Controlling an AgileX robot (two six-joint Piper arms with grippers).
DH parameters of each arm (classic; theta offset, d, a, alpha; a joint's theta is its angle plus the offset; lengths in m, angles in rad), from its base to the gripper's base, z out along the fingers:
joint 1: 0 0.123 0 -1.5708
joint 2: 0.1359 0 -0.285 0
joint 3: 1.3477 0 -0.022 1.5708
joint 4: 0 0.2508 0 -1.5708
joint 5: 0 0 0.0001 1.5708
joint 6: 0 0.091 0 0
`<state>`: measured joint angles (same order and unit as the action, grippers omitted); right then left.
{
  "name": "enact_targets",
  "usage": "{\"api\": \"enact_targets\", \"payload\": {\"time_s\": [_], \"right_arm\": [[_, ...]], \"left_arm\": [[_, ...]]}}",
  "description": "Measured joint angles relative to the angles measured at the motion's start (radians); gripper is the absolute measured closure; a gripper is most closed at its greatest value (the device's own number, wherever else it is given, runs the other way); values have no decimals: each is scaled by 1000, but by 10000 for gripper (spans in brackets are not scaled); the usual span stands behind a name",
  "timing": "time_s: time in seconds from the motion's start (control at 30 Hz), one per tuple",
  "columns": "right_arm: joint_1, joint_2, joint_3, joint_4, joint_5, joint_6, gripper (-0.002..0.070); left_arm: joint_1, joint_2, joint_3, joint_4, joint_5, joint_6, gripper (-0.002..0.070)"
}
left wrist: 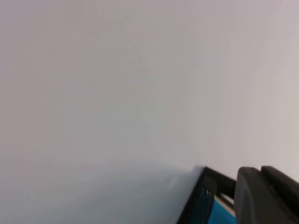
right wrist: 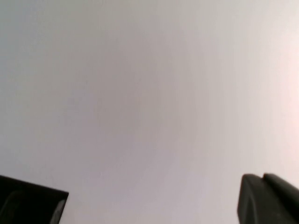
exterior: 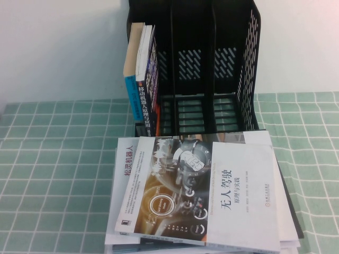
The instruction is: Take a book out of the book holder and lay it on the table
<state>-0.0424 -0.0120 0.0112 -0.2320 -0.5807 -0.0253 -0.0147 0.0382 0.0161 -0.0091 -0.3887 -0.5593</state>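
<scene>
The black book holder stands upright at the back of the table. Its left slot holds a black book with white Chinese characters, next to a blue-spined book and a white one. The middle and right slots are empty. Neither gripper shows in the high view. My left gripper shows only as a dark part in the left wrist view, raised beside a top corner of the holder, facing the wall. My right gripper shows likewise, with a black corner in view.
A stack of books lies flat on the table in front of the holder, topped by a white-covered book with a dashboard photo. It reaches the near edge. Green grid cloth lies bare to the left and right. A white wall stands behind.
</scene>
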Motion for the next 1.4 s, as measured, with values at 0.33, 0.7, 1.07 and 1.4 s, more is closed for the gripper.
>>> {"api": "enact_targets", "payload": {"time_s": [0.33,0.7,1.07,1.4], "right_arm": [[0,18,-274,-43,607,2,678],[0,445,-283,-63,443,25,678],[15,924,-291,-558,-200,346,678],[328,1088,-298,-460,-91,244,678]], "left_arm": [[0,121,-341,547,580,-269,677],[-102,488,-450,37,575,86,677],[-527,809,-586,-186,474,227,677],[-578,1090,-799,-197,516,221,677]]}}
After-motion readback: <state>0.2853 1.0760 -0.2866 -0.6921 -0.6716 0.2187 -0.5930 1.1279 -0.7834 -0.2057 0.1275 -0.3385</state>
